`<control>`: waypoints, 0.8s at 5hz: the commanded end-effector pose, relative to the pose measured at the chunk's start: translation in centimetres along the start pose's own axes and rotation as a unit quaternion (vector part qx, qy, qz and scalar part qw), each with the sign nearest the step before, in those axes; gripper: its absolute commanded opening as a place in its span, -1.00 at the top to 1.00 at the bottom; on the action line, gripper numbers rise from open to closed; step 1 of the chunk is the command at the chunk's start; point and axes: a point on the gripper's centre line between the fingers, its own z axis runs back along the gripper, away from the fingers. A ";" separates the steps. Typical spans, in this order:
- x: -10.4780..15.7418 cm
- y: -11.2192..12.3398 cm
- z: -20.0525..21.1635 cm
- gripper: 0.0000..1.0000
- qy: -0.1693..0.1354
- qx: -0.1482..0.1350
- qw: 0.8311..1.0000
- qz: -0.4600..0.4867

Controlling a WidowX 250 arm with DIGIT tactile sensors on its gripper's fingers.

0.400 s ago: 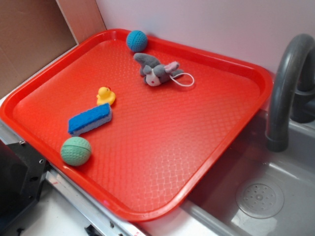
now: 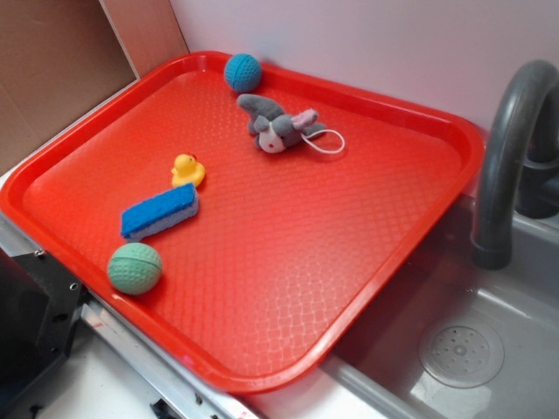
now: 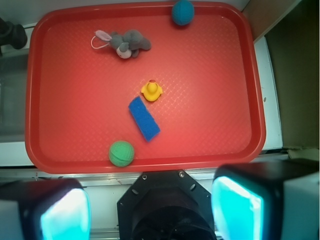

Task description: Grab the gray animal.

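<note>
The gray animal (image 2: 278, 124) is a small gray plush with a white face, pinkish ears and a thin white string loop. It lies on its side at the far end of the red tray (image 2: 410, 244), close to a blue ball (image 2: 243, 72). In the wrist view the gray animal (image 3: 126, 43) appears near the tray's top left. My gripper (image 3: 150, 210) is open, high above the tray's near edge, with nothing between its cyan pads (image 3: 65, 215). The arm itself does not show in the exterior view.
On the tray also lie a yellow rubber duck (image 2: 186, 169), a blue sponge block (image 2: 160, 212) and a green ball (image 2: 134, 267). A gray sink (image 2: 489, 349) with a dark faucet (image 2: 507, 148) is to the tray's right. A brown board (image 2: 52, 70) stands at the left.
</note>
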 end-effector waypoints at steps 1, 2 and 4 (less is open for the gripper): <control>2.5 -0.5 -1.1 -1.00 0.024 0.059 0.996 -0.062; 4.2 -0.2 -2.3 -1.00 0.044 0.095 0.989 -0.107; 8.4 0.0 -5.6 -1.00 -0.032 0.070 0.935 -0.345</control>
